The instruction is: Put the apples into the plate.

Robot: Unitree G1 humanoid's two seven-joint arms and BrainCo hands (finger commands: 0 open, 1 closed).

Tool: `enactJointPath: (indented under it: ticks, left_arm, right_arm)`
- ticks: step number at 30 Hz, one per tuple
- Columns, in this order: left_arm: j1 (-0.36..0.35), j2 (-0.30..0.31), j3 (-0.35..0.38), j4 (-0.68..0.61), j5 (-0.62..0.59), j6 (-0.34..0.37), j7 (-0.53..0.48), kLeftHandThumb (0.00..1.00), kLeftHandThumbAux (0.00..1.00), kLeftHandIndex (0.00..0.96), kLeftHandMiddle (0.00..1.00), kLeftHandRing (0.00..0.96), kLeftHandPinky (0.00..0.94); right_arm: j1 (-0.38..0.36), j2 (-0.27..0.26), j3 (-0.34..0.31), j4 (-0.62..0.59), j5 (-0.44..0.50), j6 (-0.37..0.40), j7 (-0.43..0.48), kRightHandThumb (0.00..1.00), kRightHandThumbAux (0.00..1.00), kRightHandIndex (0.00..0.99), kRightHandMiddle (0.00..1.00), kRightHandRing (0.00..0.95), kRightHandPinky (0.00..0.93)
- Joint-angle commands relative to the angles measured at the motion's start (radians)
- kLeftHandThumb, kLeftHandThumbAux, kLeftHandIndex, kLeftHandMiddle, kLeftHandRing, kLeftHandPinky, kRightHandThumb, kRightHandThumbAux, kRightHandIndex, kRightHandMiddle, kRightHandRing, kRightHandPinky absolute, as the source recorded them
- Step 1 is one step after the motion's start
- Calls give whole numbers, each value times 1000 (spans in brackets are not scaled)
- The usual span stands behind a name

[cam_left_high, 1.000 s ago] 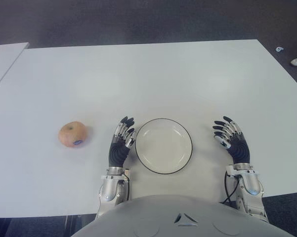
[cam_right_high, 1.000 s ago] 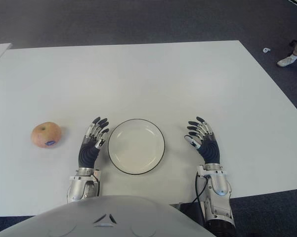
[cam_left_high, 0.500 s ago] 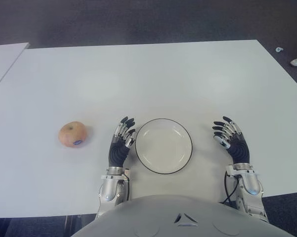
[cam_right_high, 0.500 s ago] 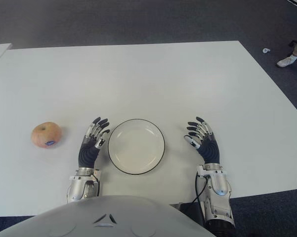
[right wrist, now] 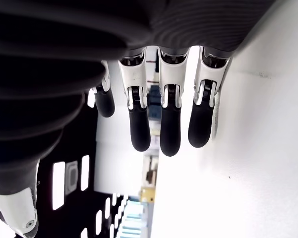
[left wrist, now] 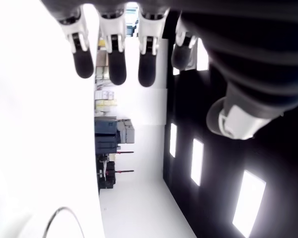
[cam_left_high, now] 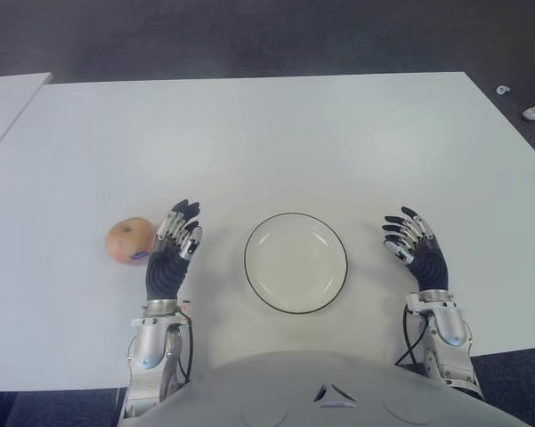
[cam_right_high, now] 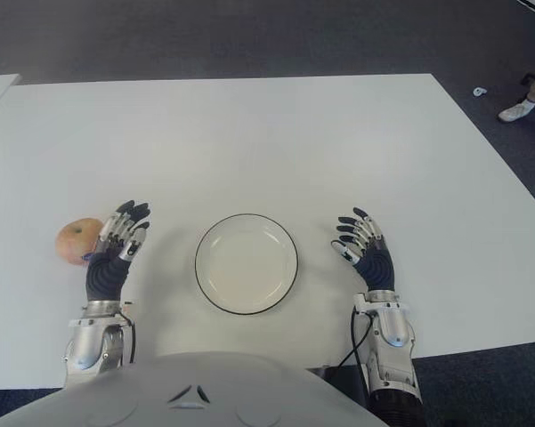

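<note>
Two head cameras, set slightly apart, look forward and steeply down over the robot's chest at a white table (cam_left_high: 338,133); both share the plate (cam_left_high: 295,262), the apple (cam_left_high: 129,240) and both hands. Each wrist camera sits very close behind its own hand, looking along the palm past the extended fingers: the left hand (left wrist: 153,54), the right hand (right wrist: 158,114).

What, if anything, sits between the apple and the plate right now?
Only the left hand itself, open, just on the plate side of the apple. Beyond it, bare table runs to the plate. The right hand, open, shows on the plate's far side.
</note>
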Motion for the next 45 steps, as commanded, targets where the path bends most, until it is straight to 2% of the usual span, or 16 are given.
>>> enactJointPath:
  ticks: [1, 9, 15, 22, 24, 27, 33, 37, 45]
  left_arm:
    - [-3, -3, -3, -68, 10, 62, 0, 342, 502, 166, 209, 180, 177]
    - [-23, 7, 15, -187, 34, 132, 0, 374, 485, 167, 198, 173, 176]
    - [-85, 59, 75, -211, 46, 130, -18, 407, 487, 168, 184, 166, 183]
    - [-97, 83, 90, -240, 99, 127, -12, 444, 498, 163, 172, 158, 177]
    - [-96, 98, 101, -265, 145, 134, -8, 436, 504, 159, 168, 156, 170]
    - [-97, 158, 148, -315, 346, 120, 4, 420, 485, 160, 171, 157, 159]
    - [-130, 255, 203, -323, 598, 70, 23, 334, 485, 136, 171, 164, 167]
    - [-143, 331, 239, -352, 751, 92, -10, 307, 448, 136, 169, 160, 158]
    - [-158, 419, 271, -399, 918, 127, -51, 295, 376, 144, 160, 141, 146]
  right_arm:
    - [42, 29, 19, 105, -9, 88, 0, 353, 661, 138, 318, 328, 370]
    - [28, 28, 22, 128, -3, 69, 18, 366, 676, 139, 311, 318, 346]
    - [15, 25, 23, 152, -2, 61, 35, 353, 662, 138, 300, 312, 354]
    - [9, 29, 20, 166, -1, 49, 37, 358, 668, 138, 302, 312, 358]
    - [5, 29, 20, 171, -1, 51, 35, 356, 668, 139, 304, 314, 359]
    - [4, 29, 19, 176, -1, 54, 35, 351, 669, 140, 304, 316, 364]
    - [-2, 28, 18, 190, -2, 43, 39, 352, 677, 147, 310, 324, 375]
    - [-7, 32, 19, 203, -2, 19, 41, 369, 689, 146, 315, 328, 373]
    - [-21, 39, 14, 231, 5, -8, 38, 386, 693, 140, 307, 326, 370]
